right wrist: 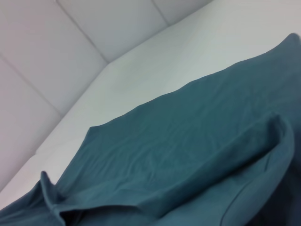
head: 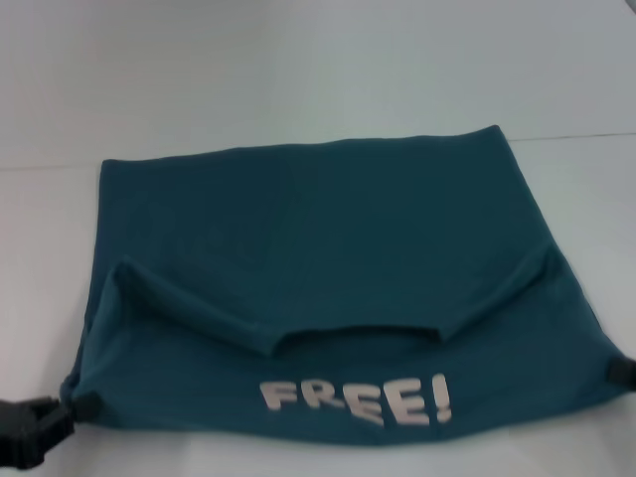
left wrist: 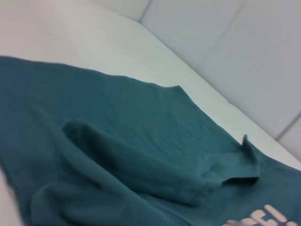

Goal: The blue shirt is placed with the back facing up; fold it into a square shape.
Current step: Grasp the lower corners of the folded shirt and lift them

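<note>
The blue shirt point(head: 328, 258) lay spread across the middle of the white tabletop point(head: 298, 79), with its near portion turned back over the rest so that the front faced up there. White block lettering point(head: 356, 400) reading "FREE!" showed on that turned-up strip, close to the tabletop's near edge. Behind the lettering, the collar opening and both sleeves formed a raised, creased ridge running across the garment. The far hem sat flat and nearly parallel to the tabletop's far edge, with bare surface beyond it.

The left end effector point(head: 79, 405) was at the near left corner of the shirt, by the tabletop's near edge, closed on the fabric at that folded corner. The right end effector point(head: 621, 372) sat at the near right corner of the shirt, only its dark tip in sight at the frame's side, closed on the fabric there.

In the left wrist view the shirt point(left wrist: 131, 155) filled the foreground, sleeve fold bunched, part of the lettering point(left wrist: 263, 217) visible. In the right wrist view the shirt point(right wrist: 188, 141) showed the same ridge.
</note>
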You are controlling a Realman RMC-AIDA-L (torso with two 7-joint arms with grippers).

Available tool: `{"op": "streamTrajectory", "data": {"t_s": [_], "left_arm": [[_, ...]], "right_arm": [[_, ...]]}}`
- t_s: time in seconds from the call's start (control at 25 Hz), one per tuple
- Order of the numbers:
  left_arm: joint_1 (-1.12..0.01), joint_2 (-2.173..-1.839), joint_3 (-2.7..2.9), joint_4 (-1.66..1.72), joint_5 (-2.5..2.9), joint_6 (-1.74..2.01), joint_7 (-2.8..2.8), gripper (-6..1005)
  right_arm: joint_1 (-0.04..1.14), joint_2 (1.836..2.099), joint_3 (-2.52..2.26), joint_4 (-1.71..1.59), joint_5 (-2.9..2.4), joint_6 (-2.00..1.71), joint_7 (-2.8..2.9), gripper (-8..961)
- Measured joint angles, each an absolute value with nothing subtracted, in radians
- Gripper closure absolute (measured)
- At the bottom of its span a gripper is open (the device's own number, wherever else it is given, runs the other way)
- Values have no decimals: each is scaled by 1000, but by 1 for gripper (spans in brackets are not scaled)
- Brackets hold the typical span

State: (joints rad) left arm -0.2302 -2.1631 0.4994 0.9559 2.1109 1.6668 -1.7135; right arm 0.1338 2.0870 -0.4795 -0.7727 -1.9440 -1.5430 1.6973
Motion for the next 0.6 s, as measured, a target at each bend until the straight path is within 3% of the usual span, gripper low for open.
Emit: {"op": "streamTrajectory", "data": {"t_s": [0.6], "left_arm": [[-204,-2159,438,975,2230,1927,-1700,966]], "right_arm": [[-5,2092,-293,-769,-2033,-1785,1549,900]]}}
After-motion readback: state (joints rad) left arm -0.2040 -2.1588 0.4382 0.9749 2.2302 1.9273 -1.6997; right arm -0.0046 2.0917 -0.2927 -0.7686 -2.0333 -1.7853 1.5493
